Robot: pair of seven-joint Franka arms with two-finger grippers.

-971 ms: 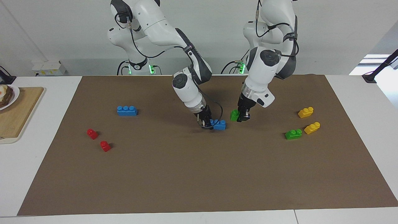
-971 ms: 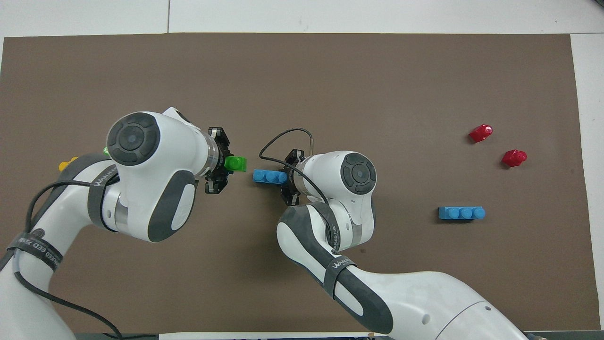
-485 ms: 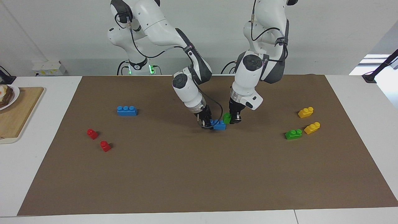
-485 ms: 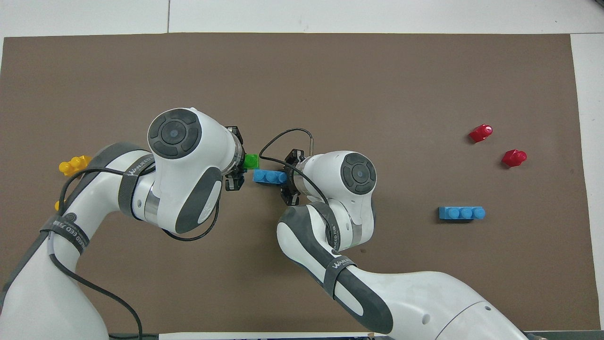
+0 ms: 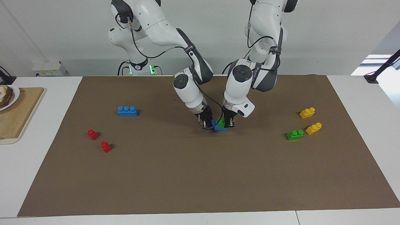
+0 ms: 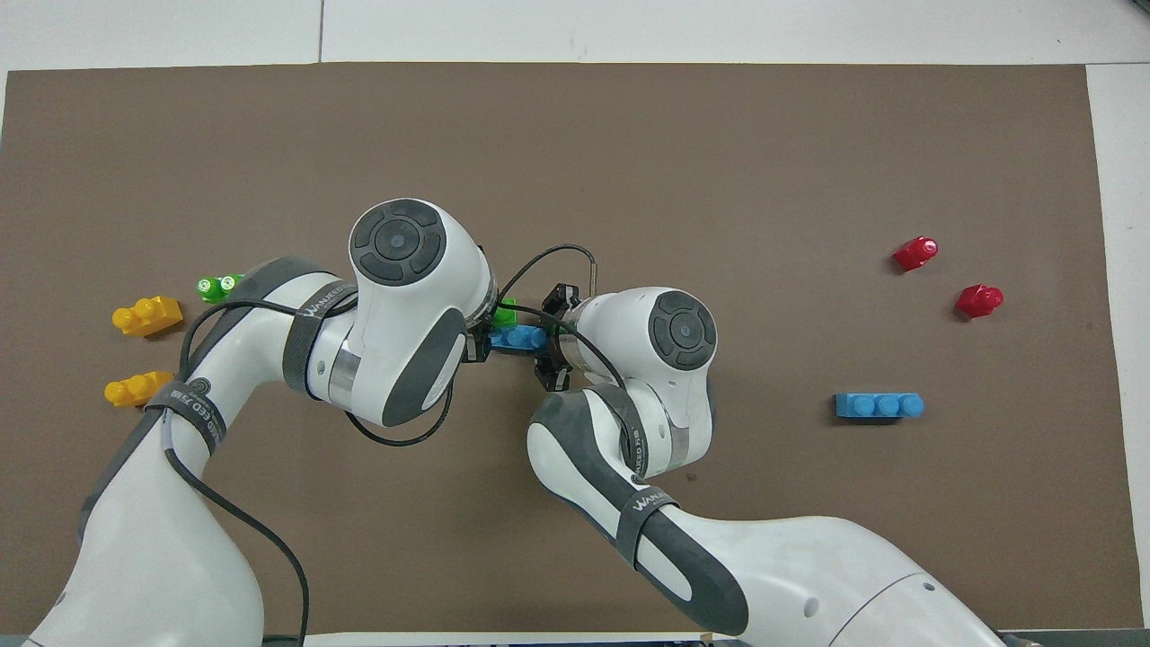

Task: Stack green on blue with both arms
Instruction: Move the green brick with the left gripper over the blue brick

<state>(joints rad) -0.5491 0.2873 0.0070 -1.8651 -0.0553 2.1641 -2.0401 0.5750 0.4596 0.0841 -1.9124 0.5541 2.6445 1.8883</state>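
Observation:
My right gripper (image 5: 206, 125) is shut on one end of a blue three-stud brick (image 5: 220, 127) that lies low on the brown mat (image 5: 200, 175). My left gripper (image 5: 227, 124) is shut on a green two-stud brick (image 5: 222, 122) and holds it over the blue brick's free end. I cannot tell whether the green brick is pressed home. In the overhead view the left arm covers most of the green brick (image 6: 507, 313) and part of the blue brick (image 6: 516, 339). A second blue brick (image 5: 127, 111) and a second green brick (image 5: 295, 134) lie loose on the mat.
Two yellow bricks (image 5: 307, 112) (image 5: 313, 128) lie beside the loose green brick, toward the left arm's end. Two red bricks (image 5: 92, 134) (image 5: 106, 146) lie toward the right arm's end. A wooden board (image 5: 15, 115) with a plate (image 5: 8, 97) sits off the mat there.
My left gripper has carried the green brick sideways toward the right gripper and lowered it toward the blue brick. The right gripper has held the blue brick still.

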